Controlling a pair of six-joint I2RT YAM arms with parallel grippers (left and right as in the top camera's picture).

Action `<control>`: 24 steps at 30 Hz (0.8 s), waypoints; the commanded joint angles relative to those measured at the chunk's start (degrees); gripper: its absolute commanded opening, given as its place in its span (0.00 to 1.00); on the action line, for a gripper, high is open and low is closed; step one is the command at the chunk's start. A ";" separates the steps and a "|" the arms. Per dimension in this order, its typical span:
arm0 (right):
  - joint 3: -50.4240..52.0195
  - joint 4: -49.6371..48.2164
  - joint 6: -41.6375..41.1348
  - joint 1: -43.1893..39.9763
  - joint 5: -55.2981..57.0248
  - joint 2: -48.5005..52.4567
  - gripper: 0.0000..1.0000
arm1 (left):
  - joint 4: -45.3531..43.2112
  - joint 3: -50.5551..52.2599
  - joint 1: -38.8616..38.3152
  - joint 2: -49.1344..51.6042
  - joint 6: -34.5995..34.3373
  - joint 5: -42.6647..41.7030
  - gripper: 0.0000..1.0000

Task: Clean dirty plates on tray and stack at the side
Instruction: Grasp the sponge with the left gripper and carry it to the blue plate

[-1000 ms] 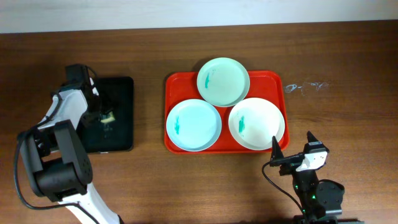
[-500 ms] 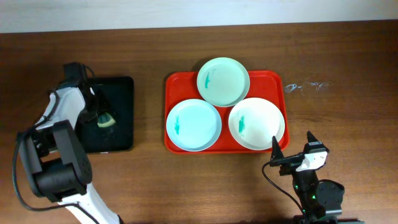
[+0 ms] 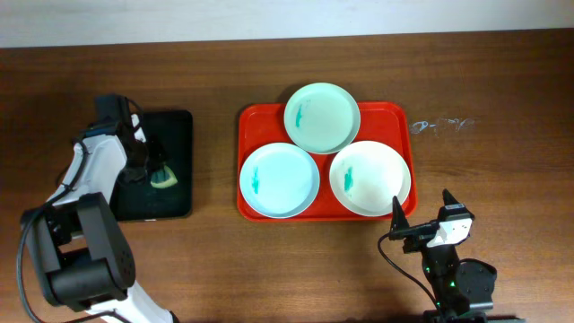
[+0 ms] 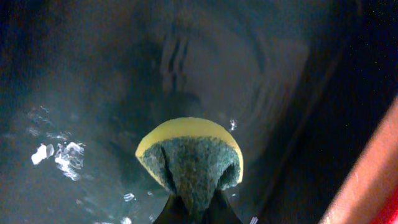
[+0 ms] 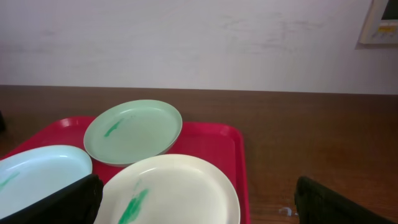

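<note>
Three plates lie on the red tray (image 3: 395, 112): a mint green plate (image 3: 322, 117) at the back, a light blue plate (image 3: 279, 180) front left and a white plate (image 3: 369, 178) front right, each with a teal smear. My left gripper (image 3: 154, 172) is over the black tray (image 3: 175, 135), shut on a yellow and green sponge (image 3: 164, 179). In the left wrist view the sponge (image 4: 189, 155) bulges out of the pinched gripper (image 4: 196, 210). My right gripper (image 3: 421, 208) stands open just in front of the red tray, with the white plate (image 5: 171, 190) ahead of it.
The black tray's floor (image 4: 93, 93) is wet with droplets. A bit of clear plastic (image 3: 439, 124) lies on the brown table right of the red tray. The right wrist view shows the mint plate (image 5: 132, 132), the blue plate (image 5: 37, 177) and a white wall behind.
My left gripper has shut on the sponge and shifted it slightly toward the front right of the black tray. The right arm and the plates have not moved.
</note>
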State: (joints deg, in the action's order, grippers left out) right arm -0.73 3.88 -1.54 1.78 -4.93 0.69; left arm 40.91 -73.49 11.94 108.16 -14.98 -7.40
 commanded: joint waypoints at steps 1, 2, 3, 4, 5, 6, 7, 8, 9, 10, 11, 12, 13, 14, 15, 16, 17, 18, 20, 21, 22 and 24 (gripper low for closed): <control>0.42 0.22 -0.42 0.42 0.50 -0.33 0.99 | 3.56 -6.88 -0.20 -6.91 5.46 -6.67 0.00; 0.42 0.22 -0.42 0.42 0.50 -0.33 0.99 | 5.09 -9.64 -0.37 -10.73 5.46 -10.67 0.00; 0.42 0.22 -0.42 0.42 0.50 -0.33 0.98 | 5.49 -10.78 -0.87 -13.84 5.46 -14.62 0.00; 0.42 0.22 -0.42 0.42 0.50 -0.33 0.99 | 5.25 -10.99 -2.01 -17.44 5.46 -19.06 0.00; 0.42 0.22 -0.44 0.42 0.50 -0.33 0.99 | 5.25 -10.99 -3.72 -20.15 5.46 -20.98 0.00; 0.42 0.22 -0.42 0.42 0.50 -0.33 0.99 | 5.62 -10.99 -6.19 -22.16 5.44 -21.14 0.00; 0.42 0.22 -0.42 0.42 0.50 -0.33 0.99 | 6.34 -10.97 -9.31 -23.37 5.44 -21.05 0.00; 0.42 0.22 -0.44 0.42 0.50 -0.33 0.99 | 7.10 -10.97 -12.98 -23.65 5.44 -20.85 0.00; 0.42 0.22 -0.42 0.42 0.50 -0.33 0.98 | 7.37 -10.34 -19.41 -22.93 5.42 -19.56 0.00; 0.42 0.22 -0.42 0.42 0.50 -0.33 0.99 | 7.06 -9.66 -23.39 -21.92 5.20 -17.31 0.00; 0.42 0.22 -0.42 0.42 0.50 -0.33 0.99 | 6.60 -9.01 -27.36 -20.31 4.07 -13.68 0.00; 0.42 0.22 -0.42 0.42 0.50 -0.33 0.99 | 6.10 -8.41 -31.19 -17.97 1.25 -8.55 0.00; 0.42 0.24 -0.42 0.42 0.50 -0.33 0.99 | 5.88 -8.00 -35.60 -14.38 -3.93 -1.64 0.00; 0.42 0.22 -0.42 0.42 0.50 -0.33 0.98 | 5.88 -7.98 -38.07 -11.74 -7.43 1.73 0.00; 0.42 0.22 -0.42 0.42 0.50 -0.33 0.99 | 5.62 -7.98 -40.22 -8.70 -10.25 3.96 0.00; 0.42 0.22 -0.42 0.42 0.50 -0.33 0.98 | 4.61 -7.98 -42.21 -5.03 -12.35 5.38 0.00; 0.42 0.24 -0.42 0.42 0.50 -0.33 0.98 | 3.87 -7.98 -42.99 -2.93 -13.00 5.73 0.00; 0.42 0.22 -0.42 0.42 0.50 -0.33 0.99 | 3.02 -7.98 -43.41 -0.50 -13.79 5.73 0.00; 0.42 0.22 -0.42 0.42 0.50 -0.33 0.98 | 2.69 -7.98 -43.45 3.45 -15.69 5.20 0.00; 0.42 0.22 -0.42 0.42 0.50 -0.33 0.99 | 2.62 -7.98 -43.47 4.81 -15.67 3.30 0.00; 0.42 0.22 -0.42 0.42 0.50 -0.33 0.99 | 2.60 -7.98 -43.45 6.29 -15.63 1.60 0.00; 0.42 0.22 -0.44 0.42 0.50 -0.33 0.98 | 2.56 -7.98 -43.45 6.58 -15.58 1.66 0.07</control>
State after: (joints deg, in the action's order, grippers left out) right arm -0.73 3.90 -1.52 1.78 -4.93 0.69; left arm 43.68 -81.71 -31.64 113.71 -28.82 -4.58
